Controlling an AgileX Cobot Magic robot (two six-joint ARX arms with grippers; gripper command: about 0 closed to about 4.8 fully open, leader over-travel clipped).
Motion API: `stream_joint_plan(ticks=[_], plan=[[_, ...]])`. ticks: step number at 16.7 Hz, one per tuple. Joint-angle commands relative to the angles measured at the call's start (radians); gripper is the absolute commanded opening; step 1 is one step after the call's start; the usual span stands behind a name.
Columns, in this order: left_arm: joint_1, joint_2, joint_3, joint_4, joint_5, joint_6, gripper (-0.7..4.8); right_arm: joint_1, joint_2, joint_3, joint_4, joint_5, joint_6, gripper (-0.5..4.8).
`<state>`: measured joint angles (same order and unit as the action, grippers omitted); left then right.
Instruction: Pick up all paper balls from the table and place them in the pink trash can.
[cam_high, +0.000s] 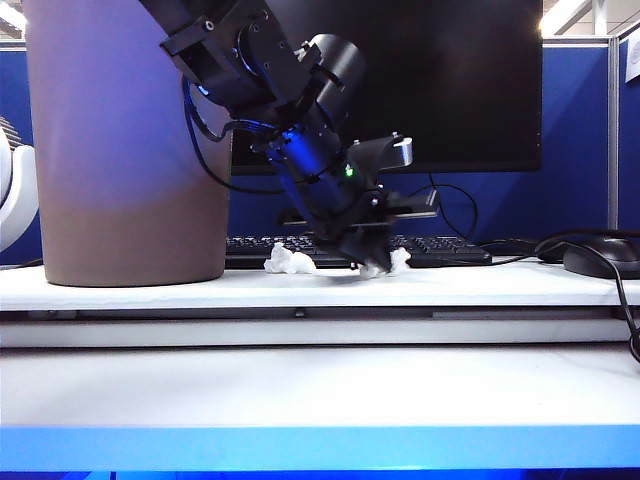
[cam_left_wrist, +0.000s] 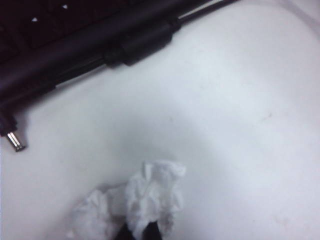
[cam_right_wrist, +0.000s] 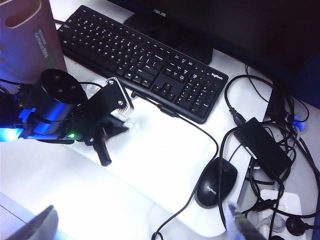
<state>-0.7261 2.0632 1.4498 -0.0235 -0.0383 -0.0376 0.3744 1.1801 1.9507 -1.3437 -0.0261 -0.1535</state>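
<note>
Down on the table (cam_high: 150, 290), just in front of the keyboard (cam_high: 440, 250), a small white paper ball (cam_left_wrist: 150, 197) sits pinched at its near edge between the dark tips of the left gripper (cam_left_wrist: 140, 232). Its jaws are drawn narrow on the wad; the left wrist view shows the fingertips biting into the crumple, with more loose white paper spreading off to one side of it. Whether that is one scrap or two pressed together I cannot tell. From the exterior view the left gripper (cam_high: 365, 258) is just above the table surface, and a second white scrap (cam_high: 288, 260) lies near it, toward the pink trash can (cam_high: 125, 150), untouched.

The pink trash can stands upright at the left end of the table, beside the keyboard, well taller than it. The right gripper (cam_right_wrist: 140, 222) hangs high over the mouse (cam_right_wrist: 216, 182) and a tangle of cables; only blurred tips show at the frame edge, standing wide apart and holding nothing.

So the step in hand looks like the grasp itself, just made, with the lift not yet begun. Next comes a clean rise, since the hold is only on the wad's edge and could slip, then a high swing left to clear the rim before letting go. At least one more scrap remains to collect.
</note>
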Motion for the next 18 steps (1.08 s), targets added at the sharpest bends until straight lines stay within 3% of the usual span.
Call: stream_joint_plan(ticks=[1, 5, 9, 10, 13, 14, 16, 17, 18], plan=[[0.002, -0.002, 0.008, -0.009, 0.010, 0.002, -0.06, 0.002, -0.008, 0.003, 0.018, -0.003, 0.004, 4.31], [-0.001, -0.060, 0.123, -0.089, 0.076, -0.003, -0.06, 0.002, -0.008, 0.003, 0.019, -0.002, 0.003, 4.31], [-0.006, -0.173, 0.345, -0.192, 0.090, 0.018, -0.06, 0.002, -0.008, 0.003, 0.025, -0.002, -0.004, 4.10], [-0.006, -0.200, 0.398, -0.230, 0.087, 0.040, -0.06, 0.002, -0.007, 0.003, 0.033, -0.001, -0.004, 3.80], [-0.006, -0.294, 0.560, -0.433, -0.015, 0.192, -0.06, 0.001, 0.001, 0.003, 0.078, -0.002, -0.008, 1.77], [-0.005, -0.322, 0.595, -0.500, -0.063, 0.229, -0.06, 0.001, 0.008, 0.003, 0.098, -0.016, -0.009, 1.34], [0.018, -0.399, 0.654, -0.668, -0.182, 0.290, -0.06, 0.001, 0.041, 0.003, 0.185, -0.186, -0.015, 0.11], [0.052, -0.437, 0.654, -0.751, -0.243, 0.309, -0.06, 0.001, 0.074, 0.003, 0.249, -0.333, -0.015, -0.06], [0.072, -0.448, 0.654, -0.796, -0.256, 0.312, -0.06, 0.002, 0.094, 0.003, 0.282, -0.402, -0.014, -0.06]])
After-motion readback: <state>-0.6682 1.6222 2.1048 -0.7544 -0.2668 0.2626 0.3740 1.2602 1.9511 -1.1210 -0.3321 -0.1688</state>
